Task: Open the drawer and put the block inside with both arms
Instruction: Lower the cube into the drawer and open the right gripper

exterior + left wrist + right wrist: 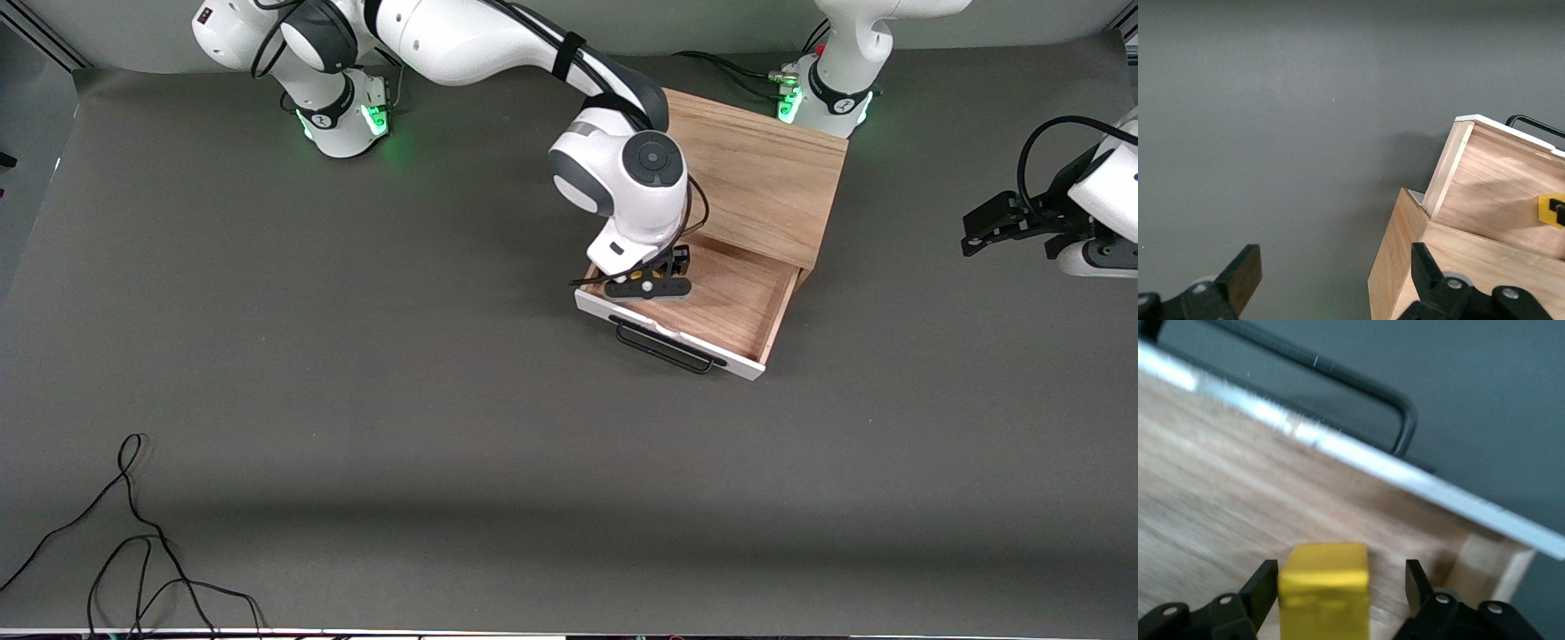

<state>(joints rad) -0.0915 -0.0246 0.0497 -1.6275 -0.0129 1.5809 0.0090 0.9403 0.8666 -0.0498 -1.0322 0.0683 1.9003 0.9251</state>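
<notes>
The wooden box [765,178] stands near the left arm's base, its drawer [738,311] pulled open toward the front camera, with a white front and a black handle [662,348]. My right gripper [647,283] is down in the drawer at the end toward the right arm. In the right wrist view the yellow block [1325,593] rests on the drawer floor between its open fingers [1265,583], against one and clear of the other. My left gripper [982,227] waits open and empty over the table at the left arm's end. Its view shows the drawer [1498,193] and block [1550,210].
Loose black cables [133,551] lie on the grey table at the corner nearest the front camera, toward the right arm's end. The drawer's wooden side wall [1491,563] stands close beside the right gripper.
</notes>
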